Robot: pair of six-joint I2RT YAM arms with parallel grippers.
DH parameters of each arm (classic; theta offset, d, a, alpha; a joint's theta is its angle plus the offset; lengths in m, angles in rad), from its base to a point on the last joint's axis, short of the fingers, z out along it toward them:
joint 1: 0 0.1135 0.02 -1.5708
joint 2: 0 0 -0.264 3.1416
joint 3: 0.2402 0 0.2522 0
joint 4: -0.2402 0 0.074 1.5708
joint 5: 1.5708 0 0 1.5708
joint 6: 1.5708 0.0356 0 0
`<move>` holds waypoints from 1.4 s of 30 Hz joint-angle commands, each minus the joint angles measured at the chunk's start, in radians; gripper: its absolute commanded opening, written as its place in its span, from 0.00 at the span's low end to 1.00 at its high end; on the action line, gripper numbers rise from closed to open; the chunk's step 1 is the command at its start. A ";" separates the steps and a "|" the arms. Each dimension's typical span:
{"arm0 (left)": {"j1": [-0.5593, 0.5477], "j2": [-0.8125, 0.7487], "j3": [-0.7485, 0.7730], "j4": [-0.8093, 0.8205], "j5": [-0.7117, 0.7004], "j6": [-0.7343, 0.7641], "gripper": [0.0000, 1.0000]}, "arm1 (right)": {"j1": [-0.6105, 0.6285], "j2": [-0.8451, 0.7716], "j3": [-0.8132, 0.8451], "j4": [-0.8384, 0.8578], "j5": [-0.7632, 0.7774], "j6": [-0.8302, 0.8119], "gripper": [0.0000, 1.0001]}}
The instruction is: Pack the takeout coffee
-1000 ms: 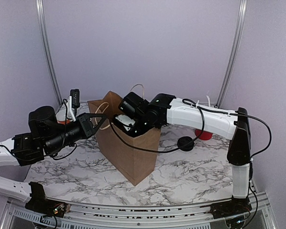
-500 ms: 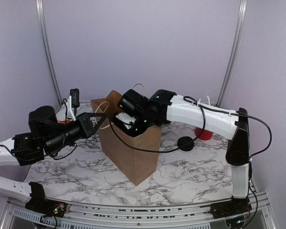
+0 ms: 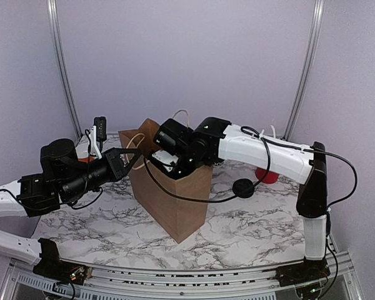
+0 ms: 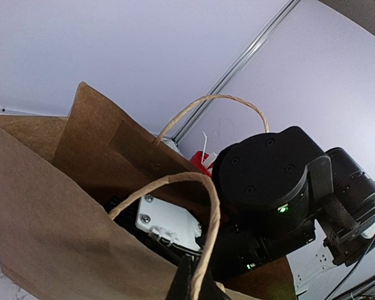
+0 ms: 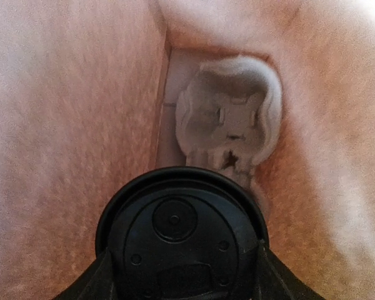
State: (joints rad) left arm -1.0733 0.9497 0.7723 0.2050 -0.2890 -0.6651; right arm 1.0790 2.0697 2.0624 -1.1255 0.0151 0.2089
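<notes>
Gripping a brown paper bag [image 3: 178,203] by its handle, with a lidded cup hanging inside it.
Centre left in the overhead view, the left gripper [image 3: 131,155] is pinched fully closed on the bag's twine loop handle [image 4: 207,206]. To its right, the right gripper [image 5: 184,284] reaches into the bag mouth. Its fingers are spread partway and clasp the small black lidded paper cup [image 5: 181,237] above a pale moulded cup tray [image 5: 231,119].

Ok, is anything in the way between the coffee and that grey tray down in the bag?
Nothing visible. The right hand holds the coffee inside the bag, whose handle the left hand holds; the grey tray lies bare at the bottom. The lid hides what is straight beneath it.
</notes>
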 commanded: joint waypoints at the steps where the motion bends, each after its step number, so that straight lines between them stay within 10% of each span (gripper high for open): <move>1: -0.002 0.006 0.034 0.019 -0.006 0.013 0.00 | 0.012 -0.033 -0.066 -0.001 -0.009 -0.003 0.52; 42: -0.002 0.014 0.048 -0.006 0.009 0.000 0.00 | 0.012 -0.035 -0.308 0.151 -0.044 0.027 0.51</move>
State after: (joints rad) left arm -1.0733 0.9573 0.7887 0.2039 -0.2874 -0.6662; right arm 1.0824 1.9942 1.8111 -0.9672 -0.0162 0.2283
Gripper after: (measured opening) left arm 0.007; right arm 0.639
